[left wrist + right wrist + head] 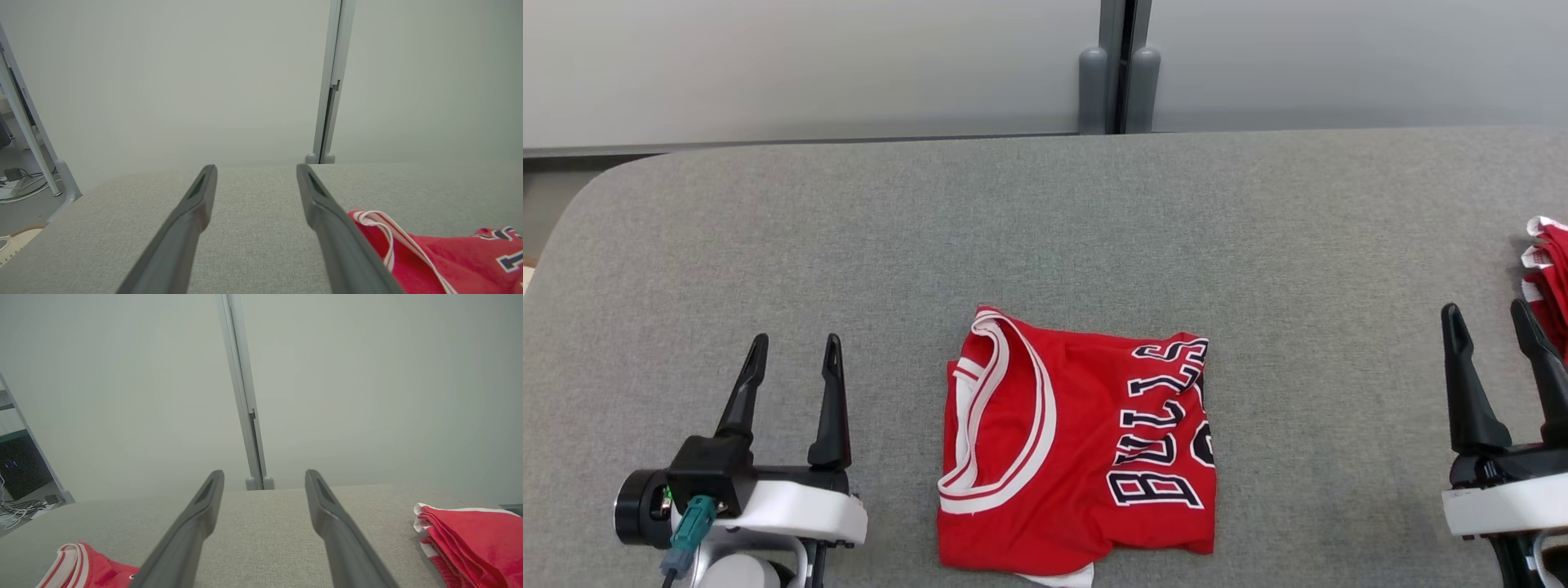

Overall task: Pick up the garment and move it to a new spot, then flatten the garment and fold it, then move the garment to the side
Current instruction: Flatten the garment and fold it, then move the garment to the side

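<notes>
The garment (pixel 1078 445) is a red jersey with white trim and dark "BULLS" lettering, lying folded into a rough square on the grey table (pixel 1045 229) near its front edge. My left gripper (pixel 796 351) stands open to the left of it, apart from the cloth, with nothing between its fingers. My right gripper (pixel 1490 318) stands open far to the right, also empty. In the left wrist view the garment (pixel 449 257) lies at the lower right beside the open left gripper (pixel 256 171). The right wrist view has the garment (pixel 86 567) at the lower left of the open right gripper (pixel 264 477).
A stack of folded red garments (pixel 1547 273) lies at the table's right edge, close to my right gripper; the stack (pixel 474 535) also sits right of the fingers in the right wrist view. A pale wall with a vertical post (pixel 1123 65) stands behind the table.
</notes>
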{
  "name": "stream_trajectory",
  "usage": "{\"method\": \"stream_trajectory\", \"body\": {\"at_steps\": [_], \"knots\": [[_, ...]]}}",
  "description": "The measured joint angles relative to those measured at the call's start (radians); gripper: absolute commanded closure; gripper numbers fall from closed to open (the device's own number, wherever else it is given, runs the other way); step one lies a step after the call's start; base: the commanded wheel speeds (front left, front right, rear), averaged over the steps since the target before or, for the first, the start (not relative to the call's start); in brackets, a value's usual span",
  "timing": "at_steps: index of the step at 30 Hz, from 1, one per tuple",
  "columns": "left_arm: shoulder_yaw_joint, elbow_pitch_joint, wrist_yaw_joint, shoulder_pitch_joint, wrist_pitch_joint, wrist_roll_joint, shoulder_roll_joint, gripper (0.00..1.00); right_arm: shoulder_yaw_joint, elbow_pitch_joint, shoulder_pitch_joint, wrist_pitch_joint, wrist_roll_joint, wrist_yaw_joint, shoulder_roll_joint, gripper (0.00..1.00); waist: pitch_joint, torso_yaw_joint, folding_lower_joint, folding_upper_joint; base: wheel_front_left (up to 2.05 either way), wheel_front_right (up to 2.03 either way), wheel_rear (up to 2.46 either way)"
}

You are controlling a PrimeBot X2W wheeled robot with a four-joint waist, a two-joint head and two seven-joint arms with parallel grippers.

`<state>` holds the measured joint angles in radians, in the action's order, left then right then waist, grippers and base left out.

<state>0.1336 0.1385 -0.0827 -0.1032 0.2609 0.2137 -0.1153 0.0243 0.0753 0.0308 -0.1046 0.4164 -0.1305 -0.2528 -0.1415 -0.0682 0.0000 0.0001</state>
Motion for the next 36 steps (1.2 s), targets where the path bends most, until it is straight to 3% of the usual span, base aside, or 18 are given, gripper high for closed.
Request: {"method": "stream_trajectory", "body": {"at_steps": [4, 17, 36], "knots": [[-0.004, 0.000, 0.001, 0.038, -0.012, 0.009, -0.009, 0.00, -0.043, 0.024, -0.050, 0.026, -0.040, 0.000, 0.021, 0.00, 0.030, 0.013, 0.0000, 0.0000, 0.00, 0.00, 0.00], [0.006, -0.035, -0.012, 0.135, -0.046, 0.015, -0.035, 0.00, -0.037, 0.085, -0.169, 0.103, -0.097, 0.000, 0.079, 0.00, 0.119, 0.027, 0.0000, 0.0000, 0.00, 0.00, 0.00], [0.015, -0.074, -0.042, 0.156, -0.067, 0.016, -0.043, 0.00, -0.020, 0.100, -0.191, 0.149, -0.114, 0.000, 0.105, 0.00, 0.141, 0.034, 0.0000, 0.0000, 0.00, 0.00, 0.00]]}}
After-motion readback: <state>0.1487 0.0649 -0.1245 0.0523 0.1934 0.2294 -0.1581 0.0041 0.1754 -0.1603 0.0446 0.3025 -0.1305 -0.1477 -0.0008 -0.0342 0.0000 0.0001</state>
